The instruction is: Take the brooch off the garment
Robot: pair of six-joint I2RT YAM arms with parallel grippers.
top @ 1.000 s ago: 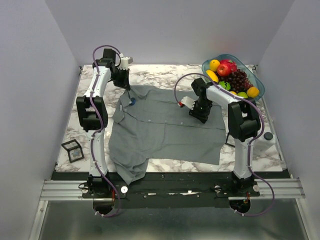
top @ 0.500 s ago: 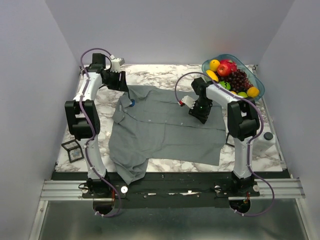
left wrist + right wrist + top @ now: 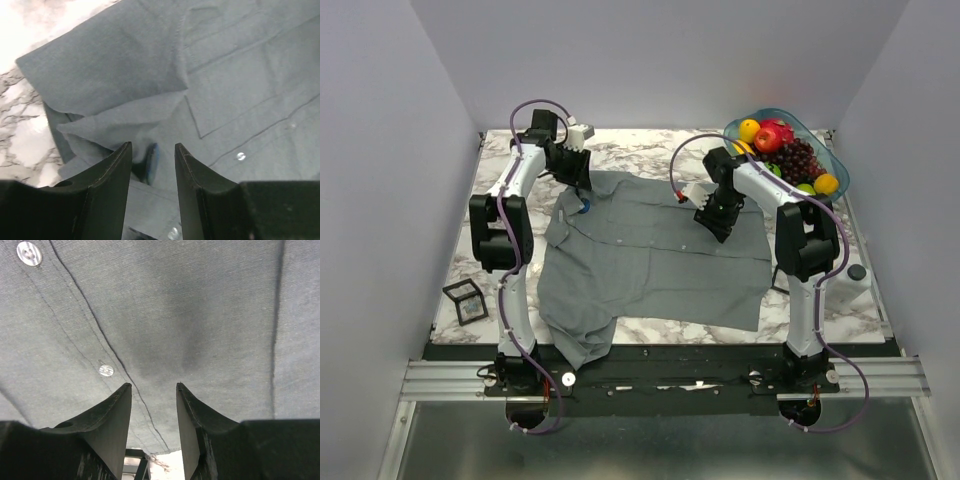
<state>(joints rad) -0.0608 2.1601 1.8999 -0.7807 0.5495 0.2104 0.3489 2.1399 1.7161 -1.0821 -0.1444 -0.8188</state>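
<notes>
The brooch (image 3: 153,157) is pinned by the garment's (image 3: 240,75) collar fold, framed between the parted tips of the left pincer (image 3: 151,145). These should be lowered squarely around it before being closed; the right pincer (image 3: 153,386) is likewise parted, over cloth.

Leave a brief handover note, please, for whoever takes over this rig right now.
Left claw: open and empty, poised just short of the brooch, which shows between its jaws.
Right claw: open and empty, close over the shirt at its button row.
Things: the grey shirt lies spread out. The blue brooch sits on it by the collar, on the left arm's side.
Done: left claw lined up; nothing gripped.
Left: close on the brooch and pull it free, probably with the right claw steadying the shirt.
</notes>
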